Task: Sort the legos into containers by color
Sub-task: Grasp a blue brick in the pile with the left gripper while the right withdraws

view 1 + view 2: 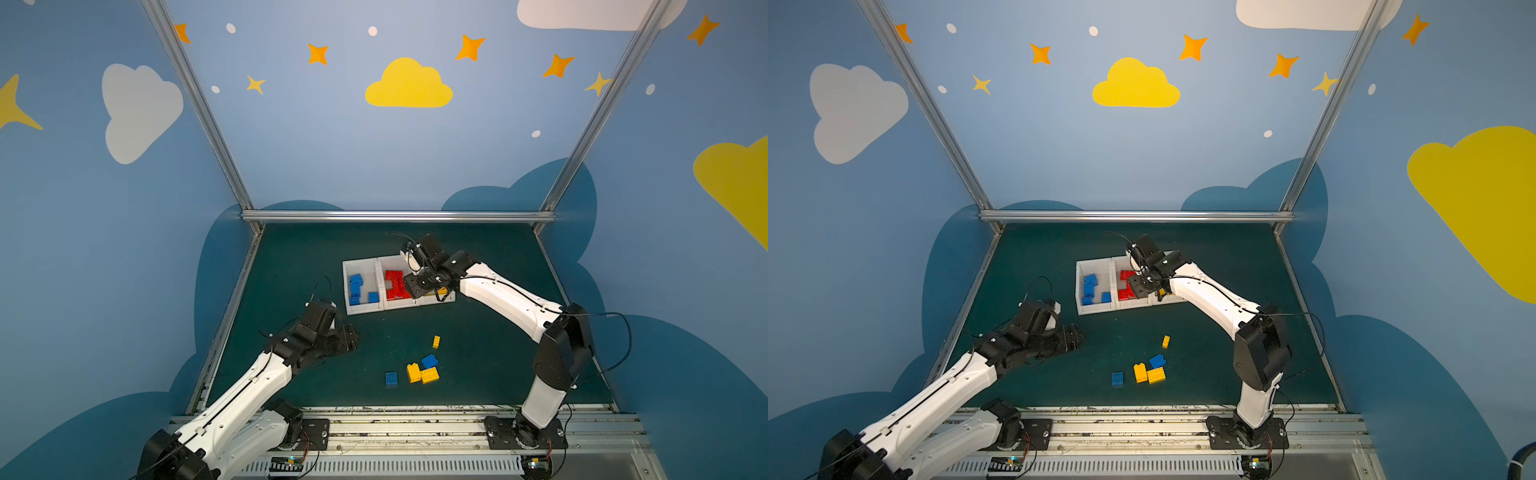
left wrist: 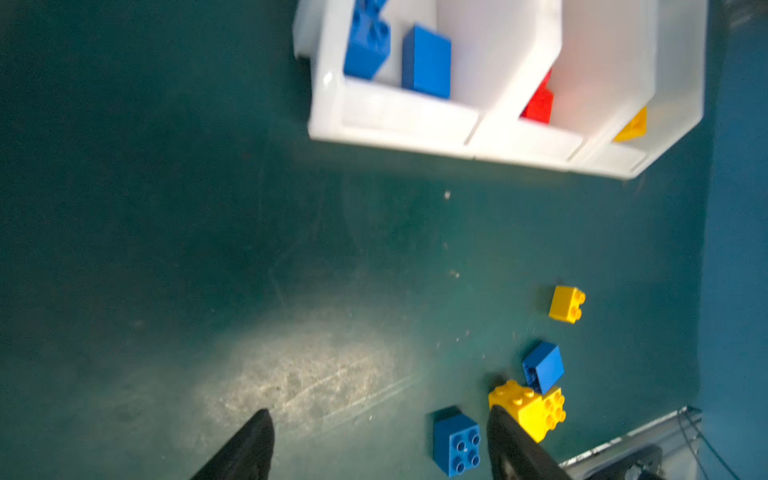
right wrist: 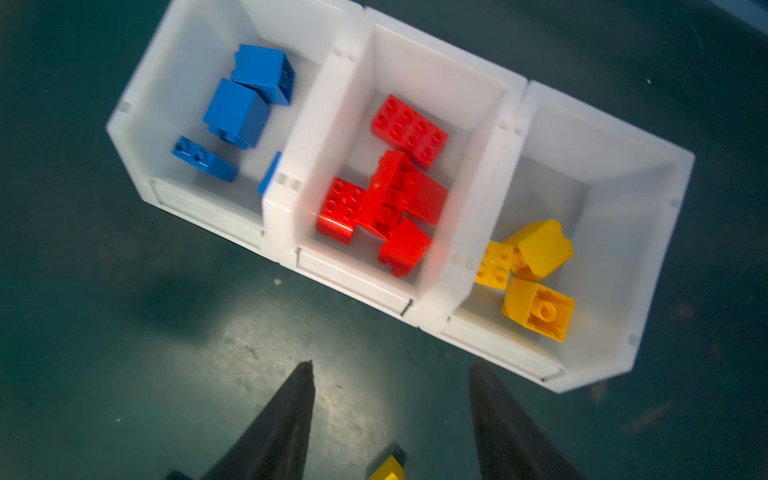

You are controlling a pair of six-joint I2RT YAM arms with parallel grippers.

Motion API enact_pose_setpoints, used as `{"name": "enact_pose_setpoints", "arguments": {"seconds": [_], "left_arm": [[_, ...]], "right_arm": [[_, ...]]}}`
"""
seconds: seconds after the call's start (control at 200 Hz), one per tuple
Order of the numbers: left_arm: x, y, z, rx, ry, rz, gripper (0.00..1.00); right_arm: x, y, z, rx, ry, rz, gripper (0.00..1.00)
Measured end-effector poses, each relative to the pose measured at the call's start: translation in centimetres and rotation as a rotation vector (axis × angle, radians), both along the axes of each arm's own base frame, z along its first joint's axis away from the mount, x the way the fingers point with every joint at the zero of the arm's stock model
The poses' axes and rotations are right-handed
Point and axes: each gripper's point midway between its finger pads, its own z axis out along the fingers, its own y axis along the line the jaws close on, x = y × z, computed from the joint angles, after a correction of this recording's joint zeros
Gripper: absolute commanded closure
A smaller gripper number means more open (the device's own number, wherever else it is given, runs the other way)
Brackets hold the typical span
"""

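The lone blue brick (image 1: 390,379) lies studs-up on the desk (image 1: 478,353) beside the yellow ones (image 1: 414,372), toward the middle from the left end effector (image 2: 380,411), which is nearer, spread and empty. The right end effector (image 3: 390,365), also spread and empty, hangs at the bins (image 3: 353,284).

The floor is a dark green mat (image 1: 490,257), scuffed pale in one patch (image 2: 307,374) (plain in the left wrist view). Blue walls (image 1: 316,145) carry a yellow cloud (image 1: 408,85), a white cloud (image 1: 137,110) and orange stars (image 1: 318,54). An aluminium bar (image 1: 399,216) edges the back, and metal rails (image 1: 415,434) run along the front.
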Motion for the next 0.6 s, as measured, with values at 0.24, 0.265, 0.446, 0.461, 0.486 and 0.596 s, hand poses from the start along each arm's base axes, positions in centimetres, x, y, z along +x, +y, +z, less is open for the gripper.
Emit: {"name": "enact_pose_setpoints", "arguments": {"seconds": [0.24, 0.265, 0.446, 0.461, 0.486, 0.596], "left_arm": [[-3.6, -3.0, -2.7, 0.048, 0.123, -0.124, 0.2], [-3.9, -3.2, -3.0, 0.055, 0.135, -0.133, 0.2], [-4.5, -4.9, -4.1, 0.1, 0.193, -0.191, 0.2], [-4.5, -5.1, -4.1, 0.103, 0.197, -0.197, 0.2], [-4.5, -5.5, -4.2, 0.109, 0.203, -0.205, 0.2], [-4.4, -7.0, -4.4, 0.122, 0.224, -0.251, 0.2]], "right_arm": [[-0.4, -4.2, -1.3, 0.01, 0.042, -0.116, 0.4], [-0.4, -4.4, -1.3, 0.012, 0.045, -0.124, 0.4], [-0.6, -4.7, -1.6, 0.024, 0.059, -0.141, 0.4], [-0.6, -4.6, -1.6, 0.025, 0.059, -0.141, 0.4], [-0.6, -4.6, -1.6, 0.027, 0.06, -0.142, 0.4], [-0.6, -4.5, -1.6, 0.035, 0.065, -0.147, 0.4]]}}
